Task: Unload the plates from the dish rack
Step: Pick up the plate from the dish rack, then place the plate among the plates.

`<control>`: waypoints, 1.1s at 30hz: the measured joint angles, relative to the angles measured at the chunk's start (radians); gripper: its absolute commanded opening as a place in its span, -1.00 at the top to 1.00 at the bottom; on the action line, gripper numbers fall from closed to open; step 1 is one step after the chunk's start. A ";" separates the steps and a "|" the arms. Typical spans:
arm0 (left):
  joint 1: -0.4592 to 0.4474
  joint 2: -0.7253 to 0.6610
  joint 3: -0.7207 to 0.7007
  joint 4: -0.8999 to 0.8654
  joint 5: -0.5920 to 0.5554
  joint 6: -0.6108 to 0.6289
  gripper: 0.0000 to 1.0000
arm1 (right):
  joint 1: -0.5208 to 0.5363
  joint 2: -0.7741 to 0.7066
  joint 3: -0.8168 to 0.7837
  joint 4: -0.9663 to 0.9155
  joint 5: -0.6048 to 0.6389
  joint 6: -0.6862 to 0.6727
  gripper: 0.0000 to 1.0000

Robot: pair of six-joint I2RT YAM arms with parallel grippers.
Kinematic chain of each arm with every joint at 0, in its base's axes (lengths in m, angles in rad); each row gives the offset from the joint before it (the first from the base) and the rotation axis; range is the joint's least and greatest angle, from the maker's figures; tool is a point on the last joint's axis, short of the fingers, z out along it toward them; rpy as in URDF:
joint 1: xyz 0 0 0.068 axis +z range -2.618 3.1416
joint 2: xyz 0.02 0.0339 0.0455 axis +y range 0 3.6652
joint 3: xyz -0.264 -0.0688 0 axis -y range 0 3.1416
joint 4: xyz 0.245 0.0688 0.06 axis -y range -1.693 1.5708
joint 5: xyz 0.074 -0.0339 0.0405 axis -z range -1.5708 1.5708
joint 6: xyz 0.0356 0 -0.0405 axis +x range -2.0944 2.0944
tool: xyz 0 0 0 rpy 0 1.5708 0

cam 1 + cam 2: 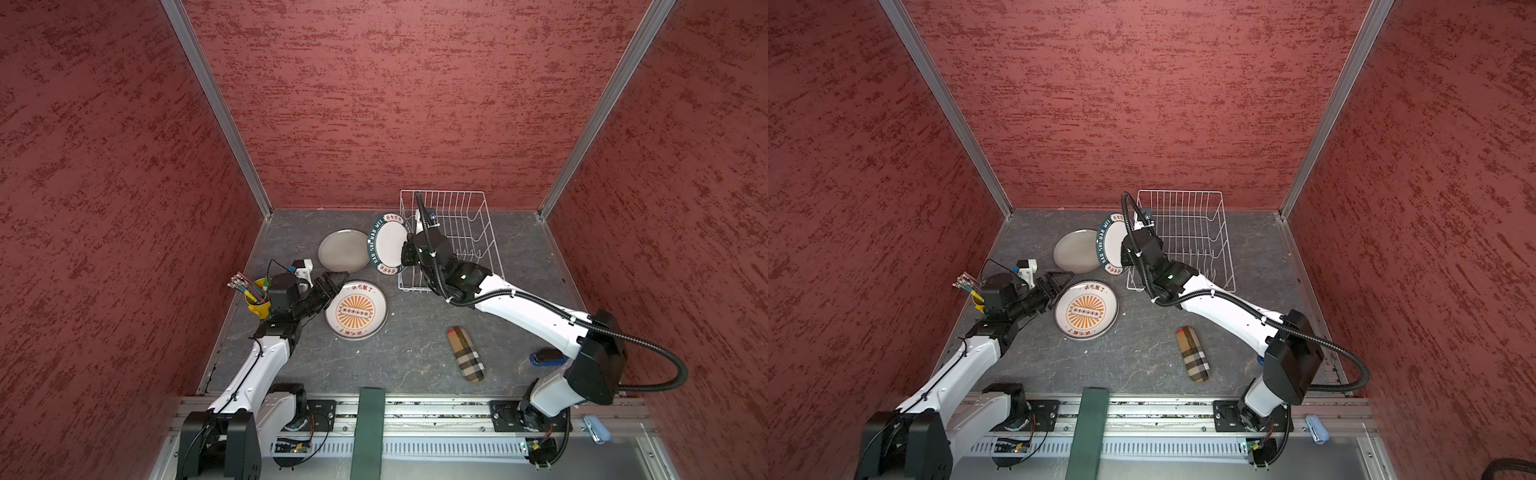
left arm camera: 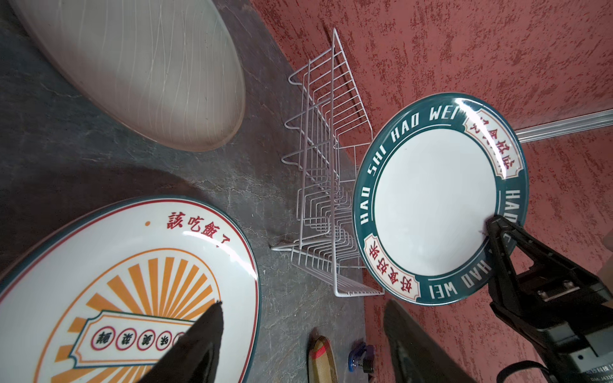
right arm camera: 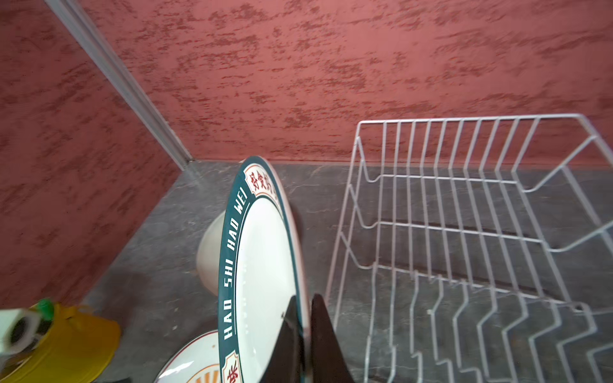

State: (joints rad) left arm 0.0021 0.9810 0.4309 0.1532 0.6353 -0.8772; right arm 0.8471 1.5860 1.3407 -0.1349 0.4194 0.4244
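Here the right gripper [image 3: 300, 308] is pinched tight on the rim of the green-lettered plate [image 1: 388, 245], holding it on edge just beside the dish rack [image 1: 461, 232] at the tabletop's [image 1: 415, 353] back edge. The left gripper [image 1: 337, 284] gapes wide over the rim of the flat sunburst plate [image 1: 355, 311], gripping nothing.

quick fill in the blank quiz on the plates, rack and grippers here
The white wire dish rack holds ___ plates.
The right gripper holds a white round plate whose lettered rim is dark ___.
The left gripper is ___ and holds nothing.
The plain grey-beige round plate lies ___ on the dark grey table.
Missing words: no; green; open; flat.
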 measured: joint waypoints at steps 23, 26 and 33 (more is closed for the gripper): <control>0.041 0.021 -0.043 0.101 0.017 -0.082 0.57 | -0.020 0.087 -0.044 0.122 -0.451 0.196 1.00; 0.047 0.006 -0.050 0.100 0.012 -0.078 0.84 | -0.031 0.101 -0.044 0.123 -0.475 0.215 0.85; 0.057 -0.041 -0.053 0.081 0.002 -0.082 1.00 | -0.078 0.125 -0.051 0.152 -0.579 0.259 0.09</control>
State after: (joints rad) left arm 0.0589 0.9401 0.3775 0.2340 0.6373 -0.9592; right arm 0.7692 1.7111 1.2892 0.0170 -0.1600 0.6830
